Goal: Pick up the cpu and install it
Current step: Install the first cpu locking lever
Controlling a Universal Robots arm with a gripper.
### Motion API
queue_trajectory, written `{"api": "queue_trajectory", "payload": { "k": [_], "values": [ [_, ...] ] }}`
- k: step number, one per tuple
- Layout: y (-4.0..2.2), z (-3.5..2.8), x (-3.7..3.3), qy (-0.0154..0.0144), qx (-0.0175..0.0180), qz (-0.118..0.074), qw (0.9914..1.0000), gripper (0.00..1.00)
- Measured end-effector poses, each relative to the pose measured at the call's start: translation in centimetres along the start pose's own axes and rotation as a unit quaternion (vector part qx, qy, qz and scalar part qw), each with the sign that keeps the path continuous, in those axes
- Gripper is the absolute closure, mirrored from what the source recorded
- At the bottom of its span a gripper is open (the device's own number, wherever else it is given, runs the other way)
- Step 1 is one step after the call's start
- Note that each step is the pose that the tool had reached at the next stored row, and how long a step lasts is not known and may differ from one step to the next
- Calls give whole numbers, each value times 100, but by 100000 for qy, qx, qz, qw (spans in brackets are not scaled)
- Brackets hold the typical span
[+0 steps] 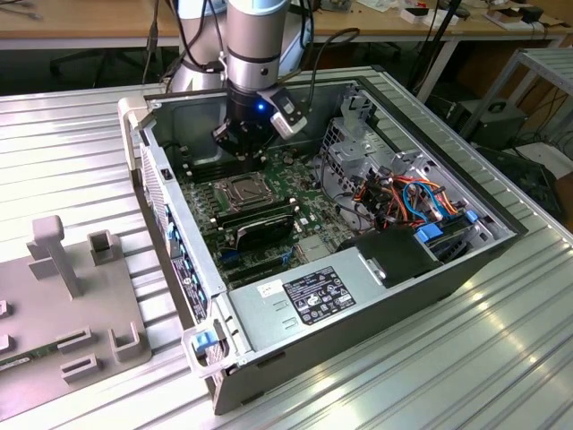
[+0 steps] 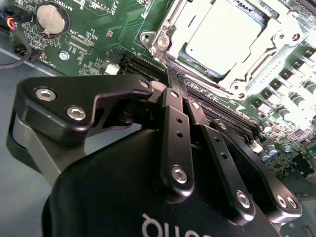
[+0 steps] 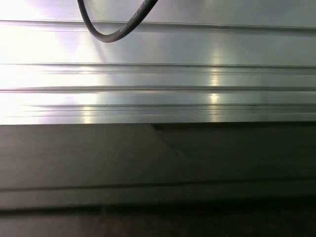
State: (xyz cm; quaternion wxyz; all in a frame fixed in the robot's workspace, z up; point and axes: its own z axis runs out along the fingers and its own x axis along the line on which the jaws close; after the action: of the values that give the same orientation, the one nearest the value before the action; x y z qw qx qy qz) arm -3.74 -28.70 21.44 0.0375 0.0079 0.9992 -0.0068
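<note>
Silvery-tan metal is what I look for first, and I find it: the cpu (image 2: 224,37) lies flat inside the socket frame (image 2: 163,42) on the green motherboard (image 2: 98,49), so as far as I can judge the placing is done. I cannot tell whether the frame's latch is closed over it, so locking may be what is left.

From the exterior view, the arm (image 1: 257,40) comes straight down into the open computer case (image 1: 394,278), with the gripper (image 1: 240,143) hanging just behind the socket (image 1: 240,190), beside it and not over it.

In the second wrist view the gripper (image 2: 176,84) has its fingers (image 2: 173,113) pressed together, holding nothing, tips close above the black memory slots (image 2: 143,64) just beside the socket frame. The case sits on the ribbed aluminium tabletop (image 1: 72,143).
</note>
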Motion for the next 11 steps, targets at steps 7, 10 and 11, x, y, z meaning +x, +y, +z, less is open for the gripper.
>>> {"api": "queue_trajectory", "payload": {
  "k": [7, 10, 11],
  "values": [
    [-46, -12, -1, 0, 11, 0, 100000, 89],
    [-98, -12, -2, -3, 7, -8, 100000, 89],
    [-103, -15, -2, 3, 14, -6, 100000, 89]
  ]
}}
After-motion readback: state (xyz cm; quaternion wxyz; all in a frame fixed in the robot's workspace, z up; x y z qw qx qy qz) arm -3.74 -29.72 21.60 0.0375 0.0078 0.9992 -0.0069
